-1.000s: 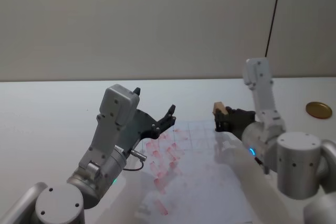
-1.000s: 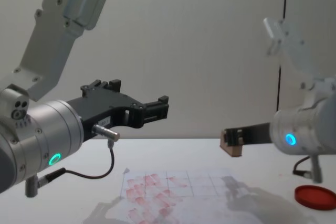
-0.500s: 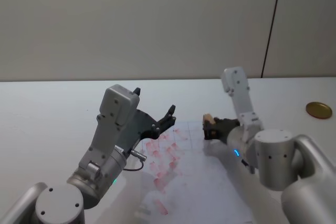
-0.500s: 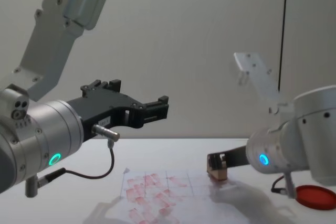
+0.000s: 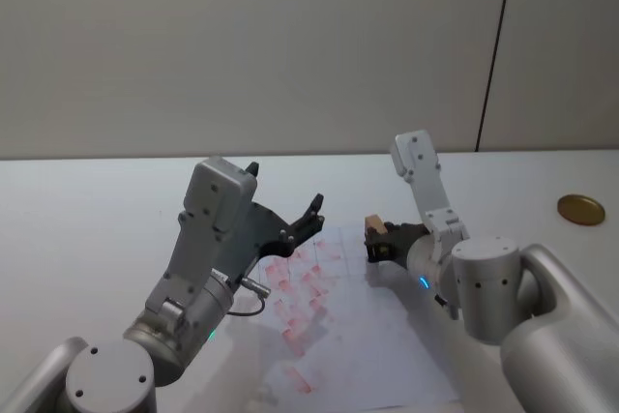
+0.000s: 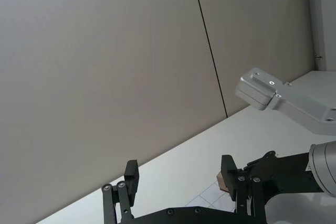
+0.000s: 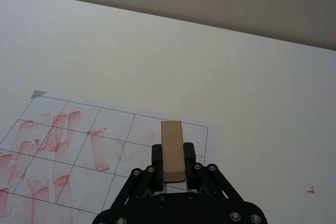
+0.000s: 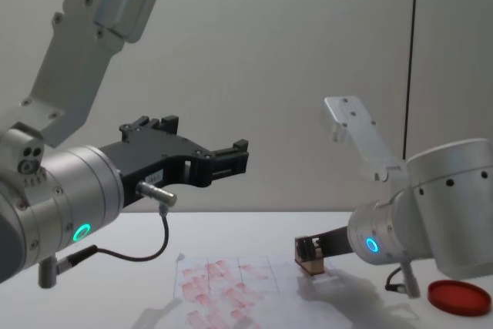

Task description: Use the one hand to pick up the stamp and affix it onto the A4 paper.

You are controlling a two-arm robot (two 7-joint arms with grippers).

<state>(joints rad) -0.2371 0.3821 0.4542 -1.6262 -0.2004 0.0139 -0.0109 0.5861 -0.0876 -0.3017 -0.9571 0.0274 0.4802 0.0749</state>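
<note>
My right gripper (image 5: 376,243) is clamped on the stamp (image 7: 172,149), low over a blank square at the far right of the grid on the A4 paper (image 5: 387,355). I cannot tell whether the stamp touches the sheet. My left gripper (image 5: 285,189) hangs parked above the paper's left side, fingers spread, and the small label on it is too small to read. The red ink pad (image 8: 458,297) lies on the table well to the right

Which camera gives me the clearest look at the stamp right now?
The right wrist view: the stamp shows large, clamped in the right gripper over the A4 paper. Head and chest views show it small; the left wrist view, a sliver behind the left gripper.
</note>
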